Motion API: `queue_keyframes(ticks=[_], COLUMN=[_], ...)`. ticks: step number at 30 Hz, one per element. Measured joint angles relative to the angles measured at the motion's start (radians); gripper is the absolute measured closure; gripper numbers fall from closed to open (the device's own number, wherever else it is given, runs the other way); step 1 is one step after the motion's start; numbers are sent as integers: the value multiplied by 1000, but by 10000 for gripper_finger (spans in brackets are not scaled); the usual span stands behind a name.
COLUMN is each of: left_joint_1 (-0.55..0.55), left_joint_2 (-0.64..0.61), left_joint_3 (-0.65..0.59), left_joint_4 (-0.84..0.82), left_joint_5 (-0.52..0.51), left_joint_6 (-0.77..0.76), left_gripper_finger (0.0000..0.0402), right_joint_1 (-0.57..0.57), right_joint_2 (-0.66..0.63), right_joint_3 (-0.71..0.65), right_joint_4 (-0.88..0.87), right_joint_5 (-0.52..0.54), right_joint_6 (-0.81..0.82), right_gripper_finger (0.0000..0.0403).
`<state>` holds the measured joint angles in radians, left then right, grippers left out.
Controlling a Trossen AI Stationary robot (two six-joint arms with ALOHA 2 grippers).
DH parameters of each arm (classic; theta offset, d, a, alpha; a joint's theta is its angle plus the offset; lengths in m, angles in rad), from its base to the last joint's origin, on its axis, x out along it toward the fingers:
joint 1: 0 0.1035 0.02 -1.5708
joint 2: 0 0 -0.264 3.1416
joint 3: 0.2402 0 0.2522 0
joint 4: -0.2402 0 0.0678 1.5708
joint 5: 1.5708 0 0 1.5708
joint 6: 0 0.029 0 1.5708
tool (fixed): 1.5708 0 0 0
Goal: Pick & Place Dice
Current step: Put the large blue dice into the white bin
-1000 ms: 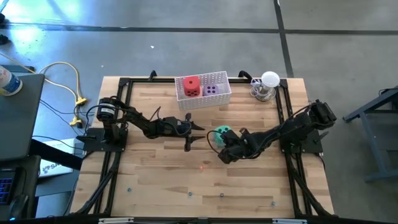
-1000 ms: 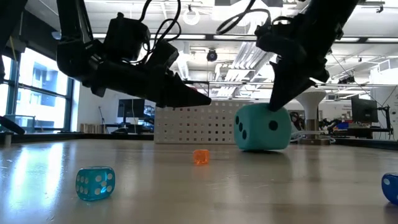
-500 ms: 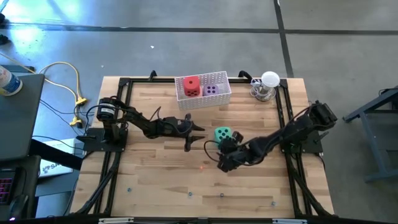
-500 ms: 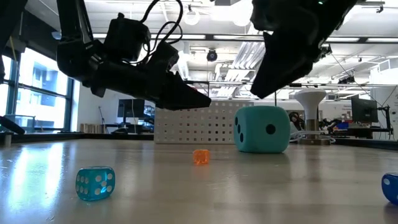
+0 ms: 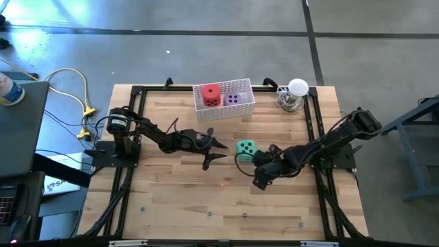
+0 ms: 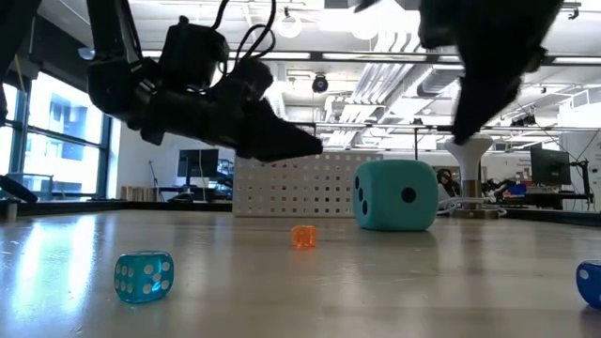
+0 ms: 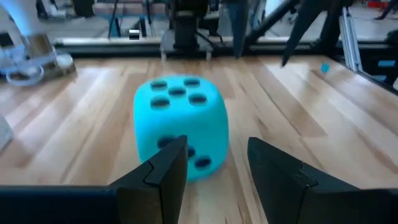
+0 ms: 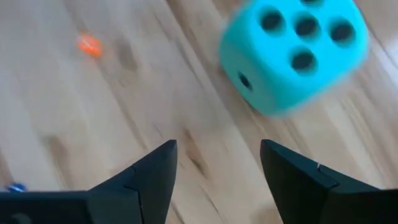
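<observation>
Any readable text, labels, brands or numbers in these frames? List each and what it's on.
No readable words, brands or numerals anywhere.
Only pip marks: the teal-green soft die shows five dark pips on top.
Red soft die and purple soft die in the white perforated basket: pips too small to count.

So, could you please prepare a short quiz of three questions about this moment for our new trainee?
1. True or false: the teal die stands on the table, held by no gripper.
2. Which dice lie in the white basket? A) red and purple B) pink and teal C) none
3. Fill in: the right gripper is ____.

Key: 1 true. 2 A: the red die and the purple die. 3 open; the left gripper is open too, facing the teal die.
</observation>
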<state>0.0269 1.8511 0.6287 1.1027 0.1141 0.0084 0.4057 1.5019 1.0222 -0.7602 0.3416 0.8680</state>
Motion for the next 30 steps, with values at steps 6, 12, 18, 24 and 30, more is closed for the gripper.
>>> queue_keyframes(ticks=[6, 12, 18, 24, 30], left_joint_1=[1, -3, -3, -3, -3], left_joint_2=[101, 162, 162, 162, 162], left_joint_3=[85, 120, 120, 120, 120], left_joint_4=[2, 4, 5, -13, -33], left_joint_5=[-23, -64, -68, -67, -67], left_joint_6=[-25, -26, -28, -28, -28], left_gripper_finger=[239, 239, 239, 239, 238], right_joint_1=[-1, -43, -111, -179, -212], right_joint_2=[-6, -6, -6, -6, -6], right_joint_3=[0, -50, -142, -205, -222], right_joint_4=[-216, -211, -70, 120, 237], right_joint_5=[84, 103, 101, 102, 80], right_joint_6=[35, 42, -33, -143, -234], right_gripper_finger=[191, 195, 195, 195, 195])
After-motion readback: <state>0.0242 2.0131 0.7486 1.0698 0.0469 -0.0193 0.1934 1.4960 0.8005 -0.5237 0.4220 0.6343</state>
